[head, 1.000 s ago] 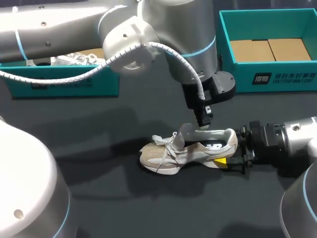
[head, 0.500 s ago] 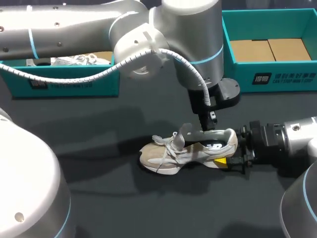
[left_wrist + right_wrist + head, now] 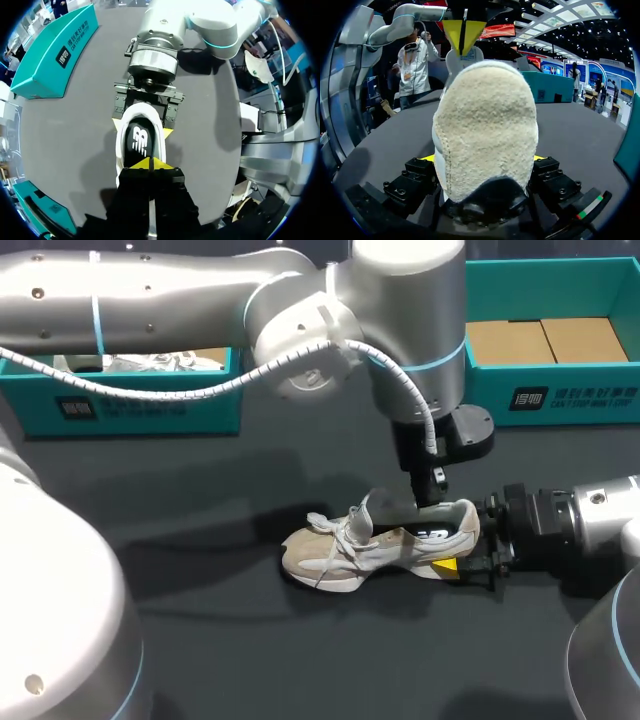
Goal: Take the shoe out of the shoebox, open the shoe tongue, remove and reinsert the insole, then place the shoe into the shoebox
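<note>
The shoe (image 3: 375,545) stands on its sole on the tabletop (image 3: 200,640), out of the shoebox (image 3: 540,395), with its heel toward my right arm. My right hand (image 3: 460,550) is clamped on the heel, one yellow tip on each side. My left hand (image 3: 150,164) hangs at the opening with its tips pressed together over the insole (image 3: 140,142). I see nothing pinched between them and they do not touch it. I judge the shoe light, with a soft upper that gives and a stiffer heel cup, so the heel is the sound place to hold. The insole should be thin and floppy, best pinched at its heel edge. The left wrist and head views show the insole lying inside. The right wrist view shows the fuzzy heel filling my grip, and the head view shows the raised tongue (image 3: 362,512).
</note>
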{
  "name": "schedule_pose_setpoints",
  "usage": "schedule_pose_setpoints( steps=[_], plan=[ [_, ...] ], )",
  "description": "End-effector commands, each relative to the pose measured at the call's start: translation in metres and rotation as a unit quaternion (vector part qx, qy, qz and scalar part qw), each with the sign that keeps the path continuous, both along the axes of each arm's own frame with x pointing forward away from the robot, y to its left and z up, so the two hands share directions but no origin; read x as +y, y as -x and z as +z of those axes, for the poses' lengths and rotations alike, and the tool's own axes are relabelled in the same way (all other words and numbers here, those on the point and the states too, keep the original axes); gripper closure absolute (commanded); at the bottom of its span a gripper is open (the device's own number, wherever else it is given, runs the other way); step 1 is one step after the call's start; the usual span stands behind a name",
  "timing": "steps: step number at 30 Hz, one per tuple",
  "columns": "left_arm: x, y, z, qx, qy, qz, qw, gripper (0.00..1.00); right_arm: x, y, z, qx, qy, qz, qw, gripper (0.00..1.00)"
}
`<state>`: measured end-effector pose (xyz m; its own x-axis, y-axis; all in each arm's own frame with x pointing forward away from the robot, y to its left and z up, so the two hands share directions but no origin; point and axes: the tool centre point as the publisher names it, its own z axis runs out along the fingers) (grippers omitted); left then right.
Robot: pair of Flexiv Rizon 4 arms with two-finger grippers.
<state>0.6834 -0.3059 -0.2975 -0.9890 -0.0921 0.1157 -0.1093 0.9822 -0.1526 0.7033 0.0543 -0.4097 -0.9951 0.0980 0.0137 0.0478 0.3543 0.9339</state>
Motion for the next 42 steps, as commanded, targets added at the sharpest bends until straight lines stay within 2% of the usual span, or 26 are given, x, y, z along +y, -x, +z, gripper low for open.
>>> schedule_pose_setpoints(
  steps=[1,11,19,29,38,39,40,42],
  plan=[
    [-0.01,-0.008,-0.024,0.015,-0.005,-0.005,1.0,1.0,0.001,0.0,0.0,0.0,0.002,0.0,1.0,1.0],
    [-0.007,-0.01,-0.047,0.033,-0.015,-0.011,0.999,1.0,0.001,0.0,0.0,0.0,0.002,0.0,1.0,1.0],
    [0.008,-0.002,-0.054,0.037,-0.021,-0.02,0.999,1.0,0.001,0.0,0.0,0.0,0.002,0.0,1.0,1.0],
    [0.021,-0.002,-0.063,0.056,-0.03,-0.029,0.998,1.0,0.001,0.0,0.0,0.0,0.002,0.0,1.0,1.0],
    [0.025,0.011,-0.068,0.049,-0.028,-0.06,0.997,1.0,0.001,0.0,0.0,0.0,0.002,0.0,1.0,1.0],
    [0.025,0.011,-0.069,0.047,-0.028,-0.061,0.997,1.0,0.001,0.0,0.0,0.0,0.002,0.0,1.0,1.0],
    [0.025,0.012,-0.069,0.044,-0.028,-0.064,0.997,0.89,0.001,0.0,0.0,0.0,0.002,0.0,1.0,1.0],
    [0.025,0.013,-0.071,0.037,-0.029,-0.064,0.997,0.84,0.001,0.0,0.0,0.0,0.002,0.0,1.0,1.0]
  ],
)
